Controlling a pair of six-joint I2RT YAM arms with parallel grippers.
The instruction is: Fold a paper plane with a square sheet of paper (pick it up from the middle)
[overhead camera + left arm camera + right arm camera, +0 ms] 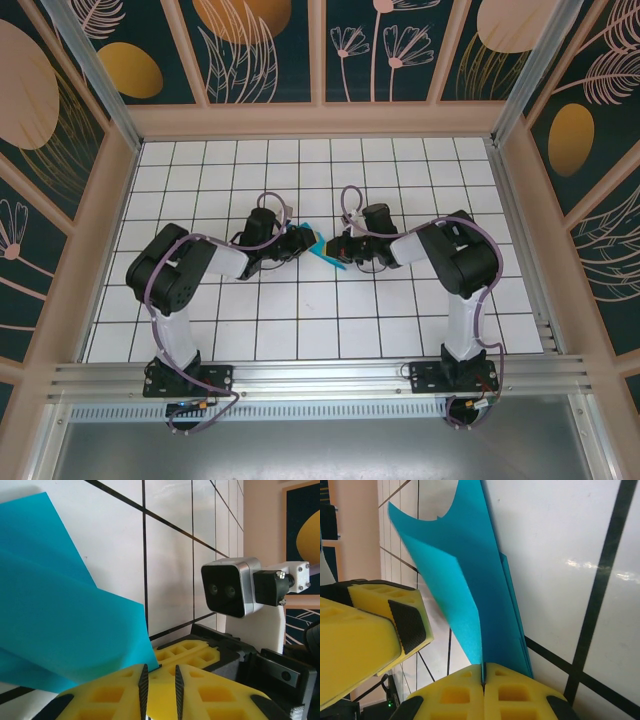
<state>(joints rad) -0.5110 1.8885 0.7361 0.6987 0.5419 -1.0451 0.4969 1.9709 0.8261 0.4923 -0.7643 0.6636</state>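
Observation:
The cyan-blue sheet of paper (318, 245) is folded into several layers and held off the tiled table between the two grippers. Whether it has the shape of a paper plane I cannot tell. My right gripper (483, 666) is shut on the lower edge of the paper (470, 580), whose layers fan upward from the jaws. My left gripper (160, 667) stands a little open, with a narrow empty gap between its pads. A corner of the paper (60, 605) touches the tip of its left finger. In the top view the left gripper (297, 243) and right gripper (338, 250) nearly meet.
The right arm's wrist camera (231, 587) and yellow fingers (190, 652) sit close in front of the left gripper. The left gripper's finger (380, 625) is at the left of the right wrist view. White gridded table (300, 320) lies below, walled by panels.

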